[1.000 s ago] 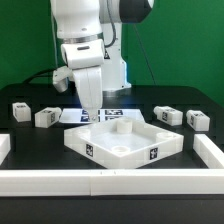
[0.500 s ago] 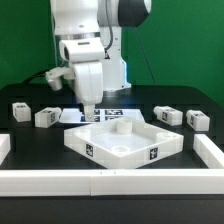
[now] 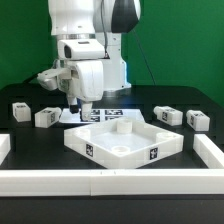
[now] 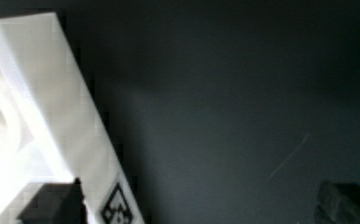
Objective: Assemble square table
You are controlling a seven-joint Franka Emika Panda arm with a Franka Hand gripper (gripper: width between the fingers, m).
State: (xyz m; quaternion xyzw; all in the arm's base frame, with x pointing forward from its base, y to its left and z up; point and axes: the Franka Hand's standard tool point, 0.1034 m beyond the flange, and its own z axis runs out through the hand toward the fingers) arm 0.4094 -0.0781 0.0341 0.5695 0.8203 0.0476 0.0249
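Fingers (image 4: 52, 203) shifted twd exterior view's left, spread wide, empty, near tabletop (image 3: 125, 143) rim.

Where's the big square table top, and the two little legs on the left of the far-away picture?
table top (image 3: 120, 152): exterior view, its front wall.
outer left leg (image 3: 20, 110): exterior view, middle of the block.
inner left leg (image 3: 45, 117): exterior view, middle of the block.

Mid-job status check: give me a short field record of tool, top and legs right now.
table top: centre, flat, no legs fitted
tool: open, empty, above bare table beside the table top's edge
outer left leg, inner left leg: loose, exterior view's left
inner right leg, outer right leg: loose, exterior view's right
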